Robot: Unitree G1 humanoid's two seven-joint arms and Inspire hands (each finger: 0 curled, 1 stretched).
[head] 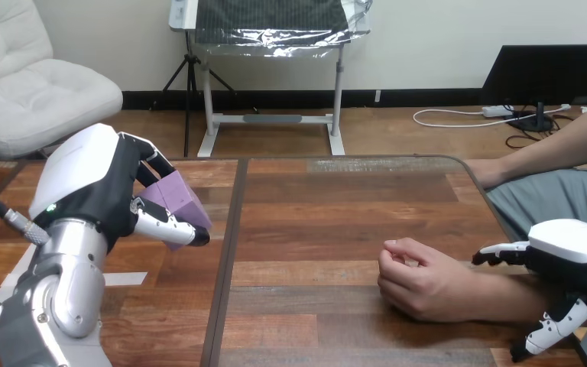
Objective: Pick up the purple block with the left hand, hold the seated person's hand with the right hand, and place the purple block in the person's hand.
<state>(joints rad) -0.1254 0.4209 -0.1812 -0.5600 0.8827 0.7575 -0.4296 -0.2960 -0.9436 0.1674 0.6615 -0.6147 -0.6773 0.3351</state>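
the left hand [111, 200] clasps the purple angular block [174, 200] above the brown wooden plank table [336, 222]; the right hand [581, 264], fingers unclenched, sits beside the forearm behind the person's closed hand [420, 287].

Wooden table [313, 218]; beyond, white chair [38, 92] left, metal stand [207, 99] centre, black monitor [550, 73] right, wood floor [397, 131].

Left forearm [65, 267]: silver, raised over the tabletop's [336, 214] left side.
Left hand [92, 187]: lifted, fingers and thumb curled round the purple block [174, 200].
Right hand [577, 256]: at the tabletop's right edge, fingers loosely extended, thumb spread apart.
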